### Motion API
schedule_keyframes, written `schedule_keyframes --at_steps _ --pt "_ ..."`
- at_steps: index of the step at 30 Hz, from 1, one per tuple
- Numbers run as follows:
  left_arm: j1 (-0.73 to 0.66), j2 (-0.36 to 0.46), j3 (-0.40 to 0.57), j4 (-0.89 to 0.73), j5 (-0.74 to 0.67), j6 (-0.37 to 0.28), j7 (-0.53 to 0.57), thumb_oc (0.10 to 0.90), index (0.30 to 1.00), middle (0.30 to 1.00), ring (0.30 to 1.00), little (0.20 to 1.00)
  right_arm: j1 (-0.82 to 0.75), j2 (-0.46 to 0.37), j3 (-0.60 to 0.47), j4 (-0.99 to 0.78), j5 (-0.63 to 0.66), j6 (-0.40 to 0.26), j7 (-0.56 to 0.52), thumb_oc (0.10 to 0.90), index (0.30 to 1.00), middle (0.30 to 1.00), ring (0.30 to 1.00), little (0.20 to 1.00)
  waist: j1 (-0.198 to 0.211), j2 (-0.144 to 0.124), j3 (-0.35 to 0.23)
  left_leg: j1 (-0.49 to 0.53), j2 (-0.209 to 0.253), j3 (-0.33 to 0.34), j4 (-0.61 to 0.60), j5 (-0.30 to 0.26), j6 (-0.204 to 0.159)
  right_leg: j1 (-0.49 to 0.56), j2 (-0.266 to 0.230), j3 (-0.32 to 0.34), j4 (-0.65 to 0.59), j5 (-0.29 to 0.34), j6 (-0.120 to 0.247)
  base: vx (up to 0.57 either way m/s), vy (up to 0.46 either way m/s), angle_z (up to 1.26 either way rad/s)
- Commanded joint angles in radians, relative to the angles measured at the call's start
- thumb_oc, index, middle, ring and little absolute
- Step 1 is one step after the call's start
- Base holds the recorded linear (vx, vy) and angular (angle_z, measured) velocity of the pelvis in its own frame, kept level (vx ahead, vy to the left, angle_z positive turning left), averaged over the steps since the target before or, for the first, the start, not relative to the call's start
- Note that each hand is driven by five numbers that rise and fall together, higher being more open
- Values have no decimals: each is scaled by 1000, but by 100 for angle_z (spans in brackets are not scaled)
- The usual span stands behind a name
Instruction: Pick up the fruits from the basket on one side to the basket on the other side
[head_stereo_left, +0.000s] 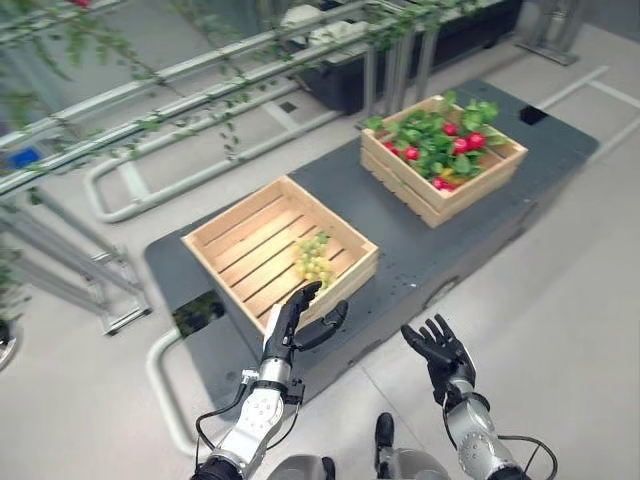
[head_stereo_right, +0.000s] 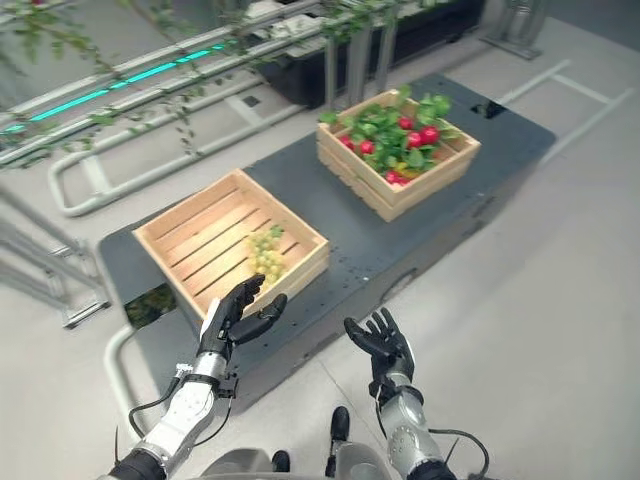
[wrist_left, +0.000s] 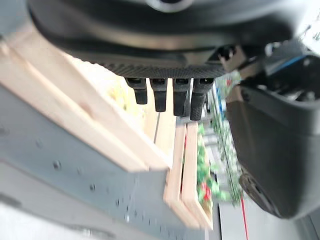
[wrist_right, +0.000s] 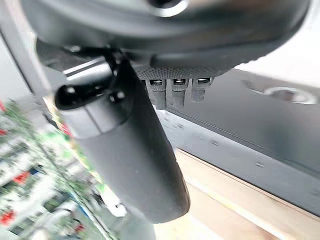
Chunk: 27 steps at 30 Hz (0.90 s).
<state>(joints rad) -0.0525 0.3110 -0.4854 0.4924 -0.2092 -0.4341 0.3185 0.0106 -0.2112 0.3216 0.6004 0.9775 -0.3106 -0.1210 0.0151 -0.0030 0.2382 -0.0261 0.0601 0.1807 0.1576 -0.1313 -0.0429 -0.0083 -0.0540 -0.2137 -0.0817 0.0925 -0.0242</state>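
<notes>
— Where do the fruits sit?

— A bunch of green grapes (head_stereo_left: 312, 259) lies in the near crate (head_stereo_left: 236, 236) at the desk's (head_stereo_left: 420, 262) left end. The red fruits (head_stereo_left: 464, 142) fill the far crate (head_stereo_left: 487, 183) at the right end, among leaves.

— And the hands?

— The left hand (head_stereo_left: 296, 316) hovers at the near crate's front rim, fingers straight, thumb apart, holding nothing, likely just clear of the grapes. The right hand (head_stereo_left: 436, 347) hangs before the desk's front edge, spread and empty.

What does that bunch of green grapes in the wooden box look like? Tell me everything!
The small bunch of pale yellow-green grapes is a cluster of round berries with a little green leaf at the top. It lies on the slatted floor of the light wooden crate, near the corner closest to the robot. Nothing holds it; the dark left hand, fingers open, hovers just outside the crate's rim.
</notes>
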Motion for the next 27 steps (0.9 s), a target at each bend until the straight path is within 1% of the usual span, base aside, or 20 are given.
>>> schedule_keyframes --at_steps 1,2,4,5,6,10,13,15,16,18,19,20,22,23,25,26,27 --pt "-97 35 -45 -50 105 -124 -4 800 900 900 900 900 -56 -3 -39 -77 -70 -164 -119 800 900 900 900 900 -15 -24 -14 23 9 -16 -114 110 14 44 -71 -23 113 -110 74 64 161 48" --pt "-99 50 -52 -65 109 -119 -4 800 900 900 900 900 -52 0 -46 -76 -58 -172 -128 800 900 900 900 900 -15 -16 -18 52 8 -10 -170 124 16 41 -72 -38 113 -103 84 93 82 13" --pt "-102 69 -48 -75 106 -107 -7 800 900 900 900 900 -42 1 -46 -81 -64 -179 -146 800 900 900 900 900 -13 -11 -23 76 5 -11 -208 132 20 46 -71 -47 101 -97 89 134 72 -1" --pt "-103 82 -40 -67 96 -95 -16 800 900 900 900 900 -37 15 -46 -91 -67 -173 -176 800 900 900 900 900 -11 -6 -31 94 -5 -25 -242 137 24 55 -66 -44 82 -92 95 159 61 -12" --pt "-99 86 -36 -69 94 -92 -21 800 900 900 900 900 -32 24 -43 -100 -73 -170 -197 800 900 900 900 900 -10 -4 -35 94 -8 -33 -245 134 25 59 -64 -44 76 -93 96 166 65 -9" --pt "-80 93 -25 -99 98 -85 -13 800 900 900 900 900 -16 41 -40 -131 -91 -151 -220 800 900 900 900 900 -5 -2 -41 94 -9 -37 -245 127 27 66 -65 -54 69 -98 97 95 47 1" --pt "-54 92 -14 -136 123 -87 7 800 900 900 900 900 2 52 -27 -159 -135 -132 -253 800 900 900 900 900 -1 -3 -40 95 -7 -34 -245 125 28 78 -68 -60 56 -99 96 100 54 12" --pt "-48 102 -9 -162 181 -100 66 800 900 900 900 900 6 45 -18 -179 -169 -127 -282 800 900 900 900 900 3 -5 -35 91 -8 -37 -245 126 28 81 -69 -59 47 -100 96 84 48 30" --pt "-47 103 -8 -164 187 -101 73 800 900 900 900 900 6 44 -17 -181 -172 -126 -285 800 900 900 900 900 3 -6 -34 91 -8 -37 -245 126 28 81 -69 -59 47 -100 96 63 51 17" --pt "-54 127 13 -190 261 -110 141 800 900 900 900 900 7 28 -15 -196 -167 -119 -290 800 900 900 900 900 5 -5 -23 86 -7 -39 -245 125 28 77 -70 -59 47 -101 95 36 54 4" --pt "-77 163 41 -233 320 -98 195 800 900 900 900 900 3 9 -16 -209 -163 -116 -286 800 900 900 900 900 6 -2 -9 80 -6 -40 -245 126 26 69 -71 -59 49 -103 94 17 56 5" --pt "-80 169 45 -239 341 -95 215 800 900 900 900 900 2 6 -17 -211 -164 -115 -285 800 900 900 900 900 5 -2 -7 79 -5 -40 -245 126 26 68 -72 -60 50 -104 94 17 67 5" --pt "-104 220 91 -293 427 -64 290 800 900 900 900 900 -1 -18 -27 -226 -171 -98 -267 800 900 900 900 900 4 4 3 71 -5 -42 -245 129 24 58 -73 -56 55 -110 91 20 73 1" --pt "-115 244 109 -309 434 -58 311 800 900 900 900 900 -3 -28 -29 -231 -171 -92 -254 800 900 900 900 900 3 6 7 68 -5 -42 -245 131 24 52 -74 -54 60 -113 91 -13 98 -2" --pt "-148 314 172 -340 474 -46 414 800 900 900 900 900 -9 -61 -33 -250 -185 -80 -217 800 900 900 900 900 -4 11 26 43 -3 -37 -234 134 22 20 -80 -49 86 -125 89 -59 101 -7" --pt "-169 327 189 -340 525 -30 468 800 900 900 900 900 -15 -73 -36 -255 -198 -75 -201 800 900 900 900 900 -8 13 37 29 -2 -36 -222 133 20 4 -81 -46 101 -132 87 -105 117 -4" --pt "-210 355 199 -341 578 9 529 800 900 900 900 900 -31 -99 -36 -262 -215 -79 -183 800 900 900 900 900 -17 16 60 1 -1 -36 -192 131 13 -19 -83 -37 121 -140 82 -110 121 -1"
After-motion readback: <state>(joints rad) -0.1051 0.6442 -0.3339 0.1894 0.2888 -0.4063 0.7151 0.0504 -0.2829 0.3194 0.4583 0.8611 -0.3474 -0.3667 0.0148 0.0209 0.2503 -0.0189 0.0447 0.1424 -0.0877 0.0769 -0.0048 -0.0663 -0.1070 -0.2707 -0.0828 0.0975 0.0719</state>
